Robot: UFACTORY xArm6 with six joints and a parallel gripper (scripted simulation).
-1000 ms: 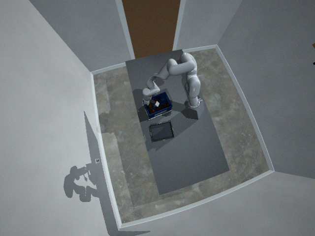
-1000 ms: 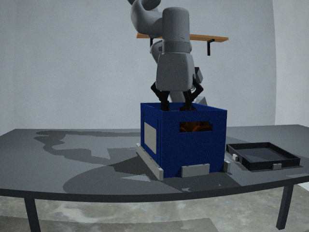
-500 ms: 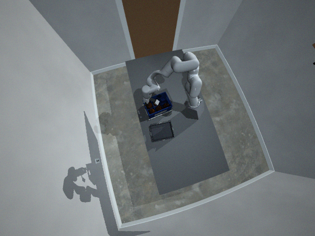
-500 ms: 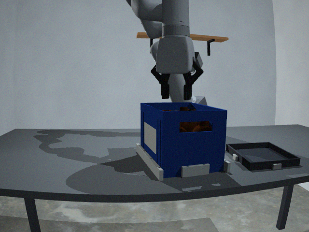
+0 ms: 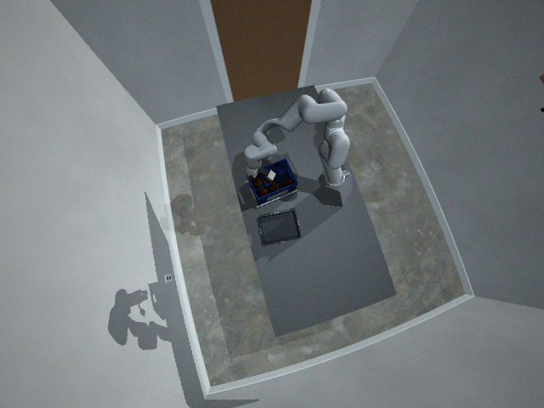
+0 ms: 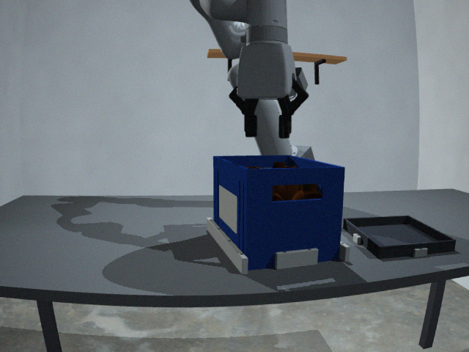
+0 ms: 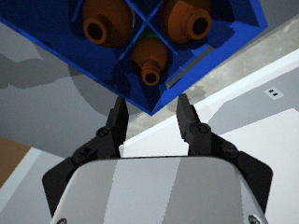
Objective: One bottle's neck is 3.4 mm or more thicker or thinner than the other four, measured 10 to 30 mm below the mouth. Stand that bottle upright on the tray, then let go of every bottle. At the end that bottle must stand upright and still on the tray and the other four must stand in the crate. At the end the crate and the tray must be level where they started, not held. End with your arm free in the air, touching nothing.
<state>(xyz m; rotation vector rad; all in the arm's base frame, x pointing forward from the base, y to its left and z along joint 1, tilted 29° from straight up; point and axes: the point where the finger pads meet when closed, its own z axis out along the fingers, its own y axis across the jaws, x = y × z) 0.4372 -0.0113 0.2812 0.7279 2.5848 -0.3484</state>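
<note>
Black, two-fingered and partly spread, the robot's pincer [image 6: 268,127] hangs in the air above the crate with nothing between its fingers. It points straight down from a pale grey robot arm [image 5: 330,136].

Below it stands a deep-blue plastic crate [image 6: 295,223], square-sided, with a cut-out handle slot and inner dividers. Brown round-shouldered bottles stand upright in its cells. The wrist view shows three: one brown bottle with a narrow neck [image 7: 150,60] nearest the crate's corner, and two with wider necks and dark open mouths [image 7: 103,24] [image 7: 189,20] behind it. The top view shows more brown bottle tops in the crate, too small to compare.

Pale grey stop blocks [image 6: 296,258] touch the crate's foot. Just beside the crate lies a shallow black rectangular tray [image 6: 435,245] holding no bottle. Both rest on a dark grey table [image 6: 94,250].
</note>
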